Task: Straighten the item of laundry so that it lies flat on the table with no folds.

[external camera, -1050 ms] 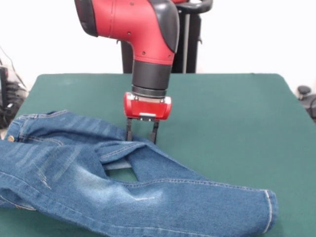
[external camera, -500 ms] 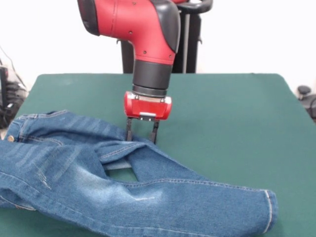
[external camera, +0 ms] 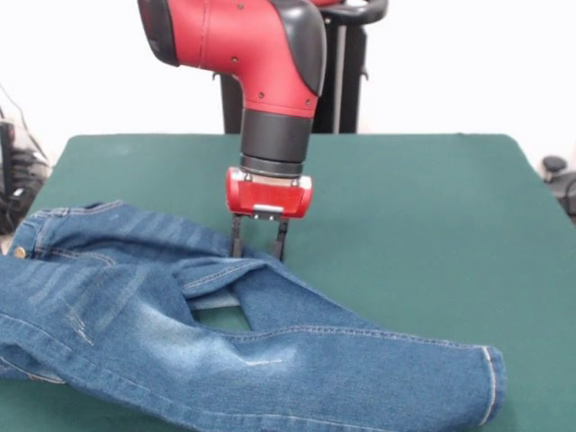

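On the green bench (external camera: 414, 198), the gripper (external camera: 258, 255) stood with fingers (external camera: 236, 241) spread over the far edge of the crumpled jeans (external camera: 225, 351).
Faded denim lay twisted at the near left, one leg folded across; a shallow pinch might slip off, leaving the fold.

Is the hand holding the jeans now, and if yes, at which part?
Nothing is clearly held. The hand stands open, its fingers spread at the far edge of the jeans, near the folded cloth beside the crotch.
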Motion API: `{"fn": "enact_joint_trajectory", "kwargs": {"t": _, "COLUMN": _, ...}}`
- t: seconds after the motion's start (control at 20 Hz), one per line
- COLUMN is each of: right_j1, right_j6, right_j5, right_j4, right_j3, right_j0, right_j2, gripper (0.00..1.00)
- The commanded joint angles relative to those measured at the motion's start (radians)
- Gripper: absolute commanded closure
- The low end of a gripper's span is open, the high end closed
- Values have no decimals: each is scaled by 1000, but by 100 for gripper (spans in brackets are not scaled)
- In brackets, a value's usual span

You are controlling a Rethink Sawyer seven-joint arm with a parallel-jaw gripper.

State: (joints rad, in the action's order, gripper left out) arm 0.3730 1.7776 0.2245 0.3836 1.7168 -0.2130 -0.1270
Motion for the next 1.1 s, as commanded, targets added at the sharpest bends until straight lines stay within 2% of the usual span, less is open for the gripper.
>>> {"fn": "enact_joint_trajectory", "kwargs": {"t": 0.05, "right_j1": -122, "right_j6": 171, "right_j5": 3, "right_j4": -59, "right_j3": -13, "right_j0": 18, "right_j2": 47, "gripper": 100}}
{"fn": "enact_joint_trajectory", "kwargs": {"t": 0.35, "right_j1": -112, "right_j6": 161, "right_j5": -100, "right_j4": -52, "right_j3": 1, "right_j0": -34, "right_j2": 117, "gripper": 100}}
{"fn": "enact_joint_trajectory", "kwargs": {"t": 0.55, "right_j1": -119, "right_j6": 158, "right_j5": -107, "right_j4": -49, "right_j3": 0, "right_j0": -52, "right_j2": 135, "gripper": 100}}
{"fn": "enact_joint_trajectory", "kwargs": {"t": 0.7, "right_j1": -111, "right_j6": 141, "right_j5": -181, "right_j4": -55, "right_j3": 14, "right_j0": -85, "right_j2": 170, "gripper": 100}}
{"fn": "enact_joint_trajectory", "kwargs": {"t": 0.9, "right_j1": -73, "right_j6": 113, "right_j5": -299, "right_j4": -61, "right_j3": 80, "right_j0": -151, "right_j2": 226, "gripper": 100}}
{"fn": "enact_joint_trajectory", "kwargs": {"t": 1.1, "right_j1": -56, "right_j6": 131, "right_j5": -306, "right_j4": -65, "right_j3": 141, "right_j0": -171, "right_j2": 240, "gripper": 100}}
